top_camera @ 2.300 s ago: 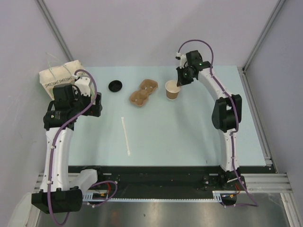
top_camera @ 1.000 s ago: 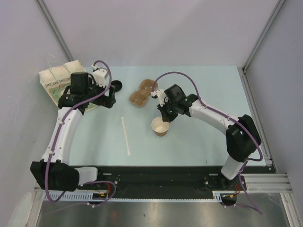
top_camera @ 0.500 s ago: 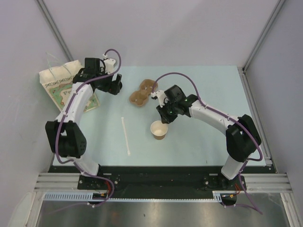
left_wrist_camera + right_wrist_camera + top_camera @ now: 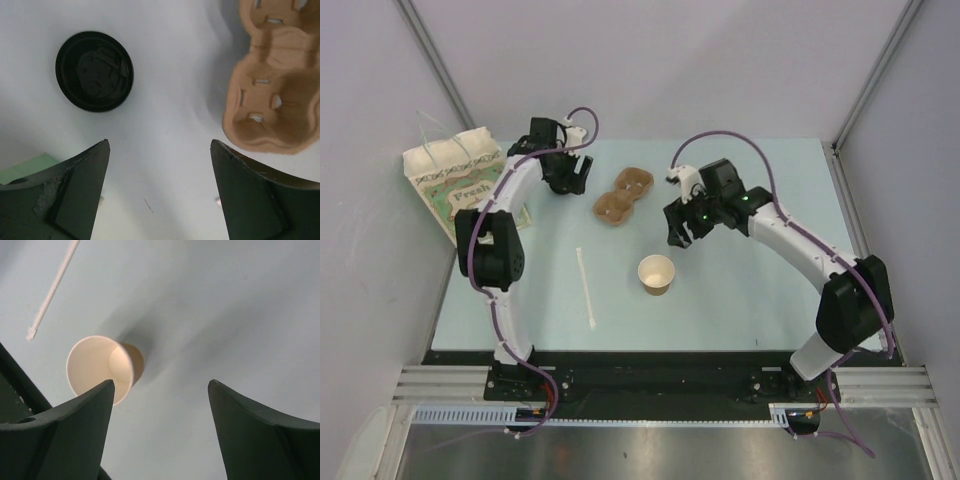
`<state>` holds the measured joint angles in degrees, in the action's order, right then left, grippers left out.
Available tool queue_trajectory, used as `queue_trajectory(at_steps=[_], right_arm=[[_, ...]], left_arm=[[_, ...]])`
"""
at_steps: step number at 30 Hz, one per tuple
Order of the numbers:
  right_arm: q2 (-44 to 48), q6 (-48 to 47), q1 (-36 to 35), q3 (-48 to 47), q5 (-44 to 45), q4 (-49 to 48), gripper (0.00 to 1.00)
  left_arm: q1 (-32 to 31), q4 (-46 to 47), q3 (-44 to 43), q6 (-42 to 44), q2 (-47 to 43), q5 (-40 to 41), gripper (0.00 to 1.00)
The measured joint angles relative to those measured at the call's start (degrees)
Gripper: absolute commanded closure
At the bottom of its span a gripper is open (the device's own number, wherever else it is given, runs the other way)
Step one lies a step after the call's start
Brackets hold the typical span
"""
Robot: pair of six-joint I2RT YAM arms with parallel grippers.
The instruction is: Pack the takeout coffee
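Since a moment ago the right arm has drawn back from the cup (image 4: pixel 657 273), and the left arm has stretched further toward the far side of the counter (image 4: pixel 740 300).

From above, the cup stands upright and open-mouthed near the middle of the counter, well apart from the left arm, with the stir stick (image 4: pixel 585 288) lying to its left. The right pincer (image 4: pixel 678 232) hangs just beyond it, elbow bent out to the right. The left arm reaches almost straight out, its pincer (image 4: pixel 568 178) hanging just left of the carrier (image 4: pixel 623 195) and right of the bag (image 4: pixel 460 180).

The left wrist view looks down at a slant. The black lid (image 4: pixel 94 71) lies flat on the counter ahead of the left finger, with the carrier off to the right. The left pincer's fingers are spread wide and hold nothing, and the lid is not yet between them.

The right wrist view shows the right pincer's fingers apart and empty too, with the cup beside the left finger but not touched, and one end of the stick beyond it.

Fetching the lid looks to be the step in hand. The next move likely calls for the left pincer to shift forward and left until it straddles the lid, drop, and close on its rim. A thin lid lying flat may slip out.
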<state>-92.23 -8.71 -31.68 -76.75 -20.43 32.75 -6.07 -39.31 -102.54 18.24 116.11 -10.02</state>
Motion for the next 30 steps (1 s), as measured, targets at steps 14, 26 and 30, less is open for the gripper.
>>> queue_trajectory(at_steps=[14, 26, 30], right_arm=[[4.8, -3.0, 13.1, -6.0, -0.7, 0.4, 0.0], [5.9, -5.1, 17.2, -7.6, 0.5, 5.1, 0.0], [7.6, -4.4, 18.0, -8.2, 0.7, 6.0, 0.0]], left_arm=[[-0.1, 2.8, -11.3, 4.3, 15.4, 1.2, 0.25], [-0.1, 4.5, -11.5, 6.3, 19.3, 3.3, 0.52], [-0.1, 4.5, -11.5, 6.3, 19.8, 3.9, 0.66]])
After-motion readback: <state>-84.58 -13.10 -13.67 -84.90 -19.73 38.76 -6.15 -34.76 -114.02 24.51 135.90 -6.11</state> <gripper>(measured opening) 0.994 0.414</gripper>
